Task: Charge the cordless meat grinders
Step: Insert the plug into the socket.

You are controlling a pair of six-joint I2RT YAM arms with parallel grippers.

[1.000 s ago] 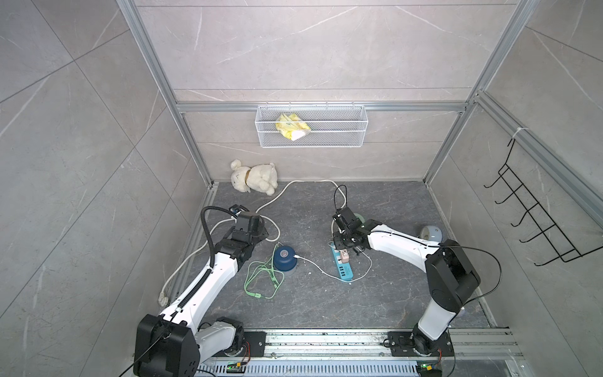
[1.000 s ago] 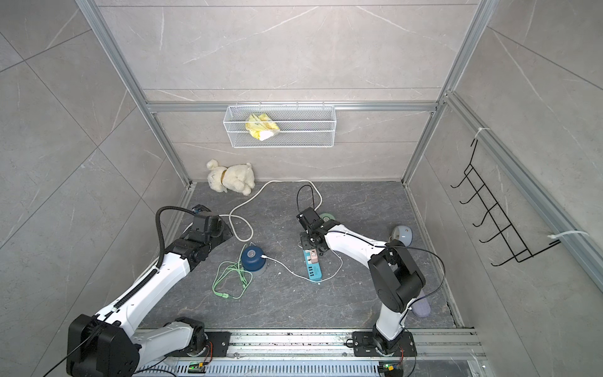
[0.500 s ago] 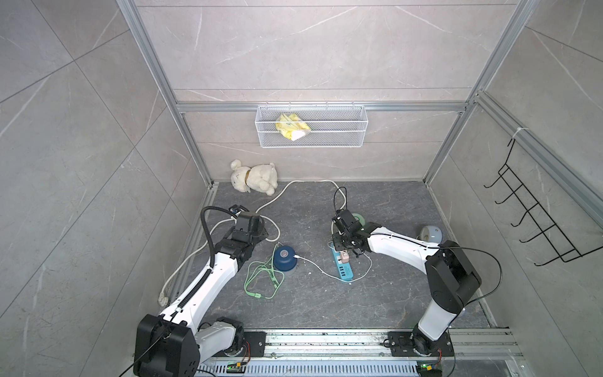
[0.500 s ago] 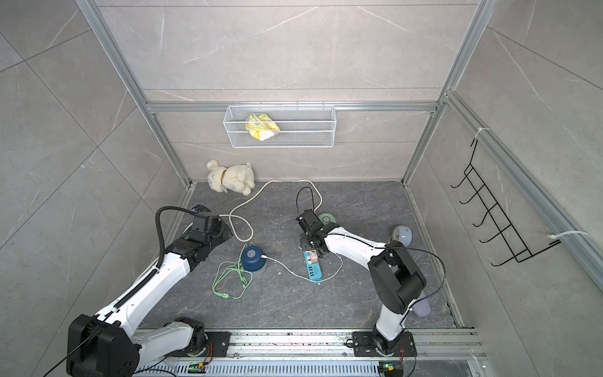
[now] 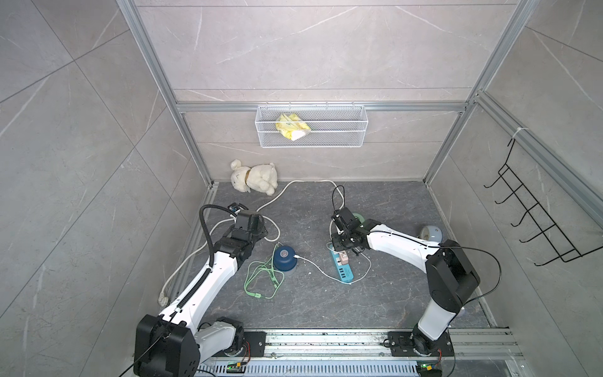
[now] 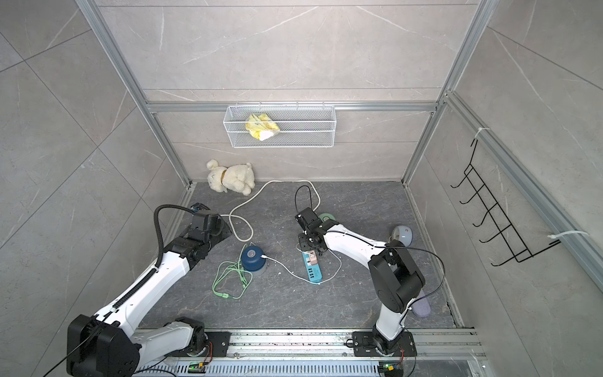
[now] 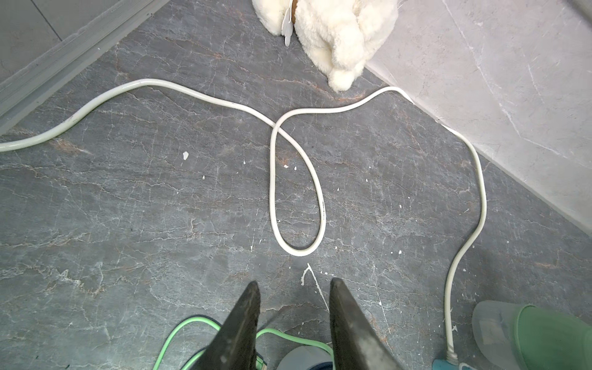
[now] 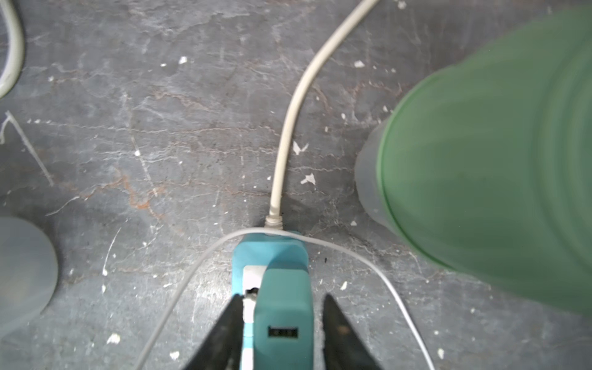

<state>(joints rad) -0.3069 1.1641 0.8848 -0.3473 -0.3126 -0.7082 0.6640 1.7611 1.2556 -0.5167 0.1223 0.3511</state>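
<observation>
Jaws on the right gripper [image 8: 282, 296] stand apart, straddling a teal charger block [image 8: 283, 320] with a sliver of floor showing on either side, so there's no squeeze on it. That block stands plugged into the power strip [image 5: 342, 272], right at the end where the thick white cord [image 8: 288, 128] comes out. The straddle makes sense: it reads as the charger being seated, fingers lined up to nudge it or lift clear.

Just ahead of those jaws and off to one side stands the mint green grinder [image 8: 480, 176], close by, upright on its clear base, untouched. A thin white cable [image 8: 185, 272] arcs over the strip's end, just in front of the fingertips; where it ends is hidden.

Over to the left gripper [image 7: 293, 282]: jaws partly open and empty, with floor, green cable and part of the navy blue grinder's clear base showing between them. The navy blue grinder [image 5: 284, 258] sits just behind those fingertips, under the wrist. A white lead [image 5: 313, 266] comes off its side and runs toward the strip, so that one looks hooked up.

A loose green cable [image 5: 261, 280] lies coiled beside the navy blue grinder, also behind the left jaws. My guess is it's the mint one's lead, and the left arm waits nearby to fetch it.
</observation>
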